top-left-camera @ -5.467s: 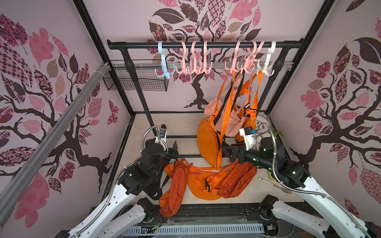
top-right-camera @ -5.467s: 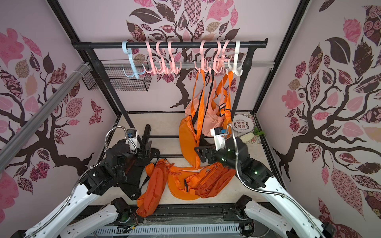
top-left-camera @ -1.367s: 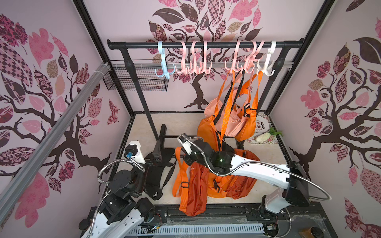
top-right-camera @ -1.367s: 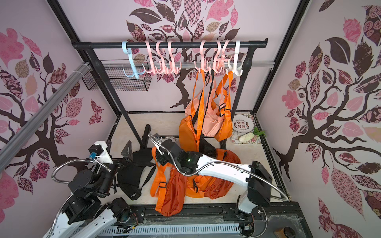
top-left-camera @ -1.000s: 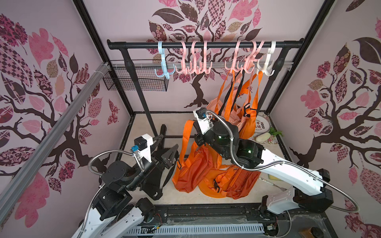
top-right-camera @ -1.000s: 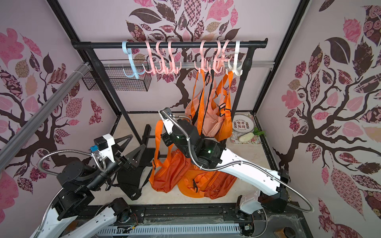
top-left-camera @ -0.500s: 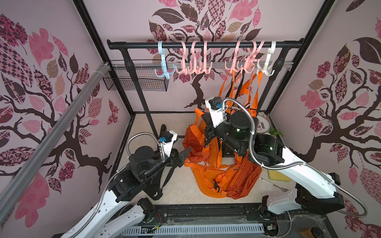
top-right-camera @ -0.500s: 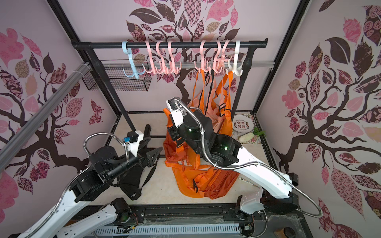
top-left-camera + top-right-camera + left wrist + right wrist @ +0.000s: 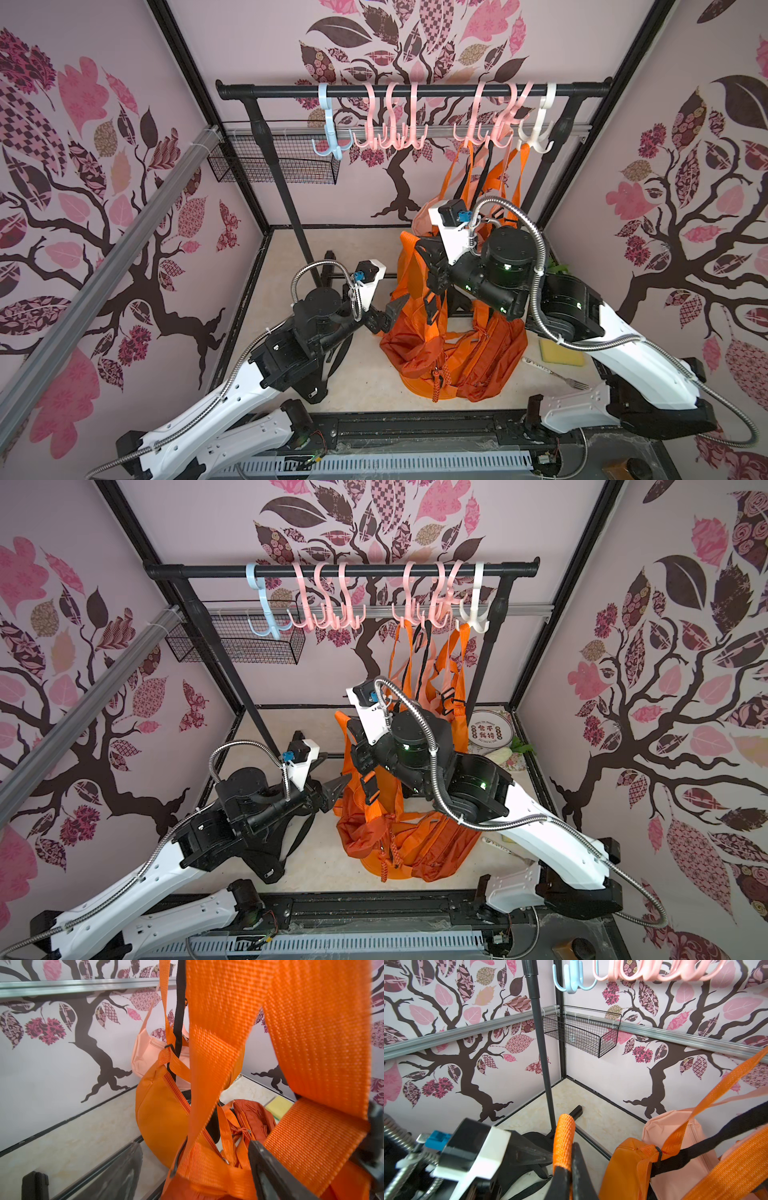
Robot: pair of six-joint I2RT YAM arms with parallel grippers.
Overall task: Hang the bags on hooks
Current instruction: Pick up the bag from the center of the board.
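Observation:
The orange bag [image 9: 415, 353] hangs in the air, its wide orange strap [image 9: 409, 266] pulled upward. My right gripper [image 9: 424, 266] is shut on that strap, which shows pinched between the fingers [image 9: 563, 1136] in the right wrist view. My left gripper [image 9: 392, 309] is open just left of the strap, lower down. In the left wrist view a band of strap [image 9: 311, 1142] crosses between its two spread fingers [image 9: 268, 1169]. Overhead, the black rail [image 9: 415, 89] carries a blue hook [image 9: 328, 141], several pink hooks [image 9: 390, 137] and a white hook [image 9: 536, 137].
Orange and peach bags [image 9: 478, 187] hang from the right-hand hooks just behind my right arm. Another orange bag [image 9: 490, 353] lies beside the held one, and a black bag [image 9: 324, 365] under my left arm. A wire basket [image 9: 282, 164], yellow sponge [image 9: 561, 351], fork [image 9: 557, 372] and plate [image 9: 490, 731] are nearby.
My right gripper has carried the strap up and toward the back right, lifting the bag into the air. My left arm has swung in from the front left to the strap.

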